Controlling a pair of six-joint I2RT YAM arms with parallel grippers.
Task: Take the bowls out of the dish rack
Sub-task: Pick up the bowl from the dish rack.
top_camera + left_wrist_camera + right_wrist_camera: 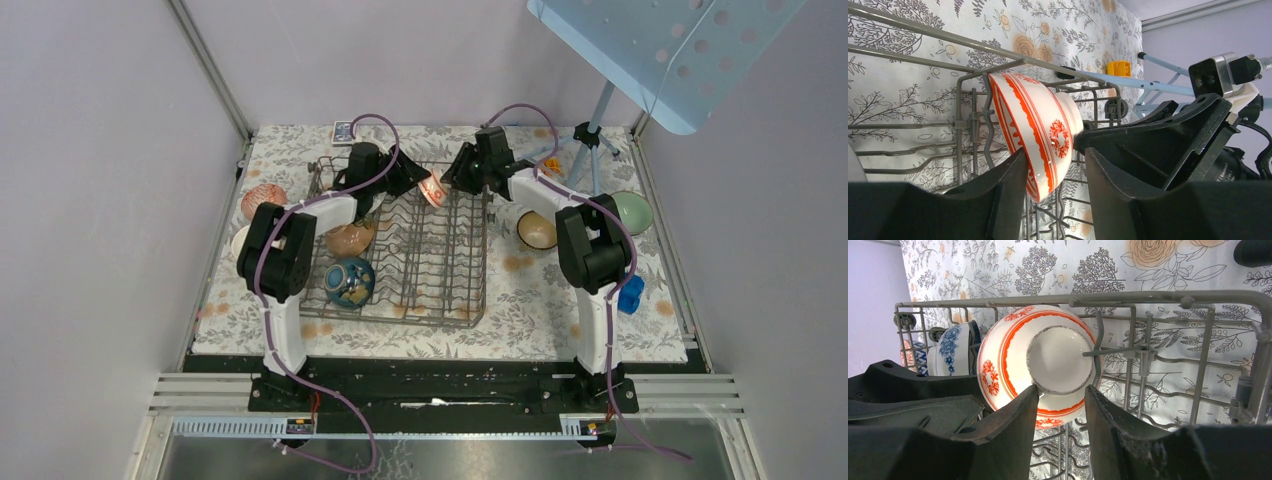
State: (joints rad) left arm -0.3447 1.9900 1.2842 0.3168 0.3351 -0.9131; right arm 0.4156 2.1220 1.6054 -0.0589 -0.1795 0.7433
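Note:
The grey wire dish rack point(440, 290) sits mid-table. A white bowl with orange-red bands point(433, 190) stands on edge between tines at the rack's far end; it also shows in the left wrist view point(1040, 120) and the right wrist view point(1013, 345). My left gripper point(418, 182) point(1054, 155) is open astride its rim, one finger touching the rim. My right gripper point(452, 182) point(1062, 389) is open around the bowl's foot ring, one finger touching it. A brown bowl point(350, 240) and a blue patterned bowl point(349, 282) lie in the rack's left part.
A blue-and-white bowl point(953, 350) stands to the left of the orange one. Outside the rack lie a pink bowl point(263, 200) on the left, and a dark-rimmed bowl point(537, 230) and a green bowl point(632, 212) on the right. A tripod point(590, 140) stands far right; a blue block point(630, 295) lies right.

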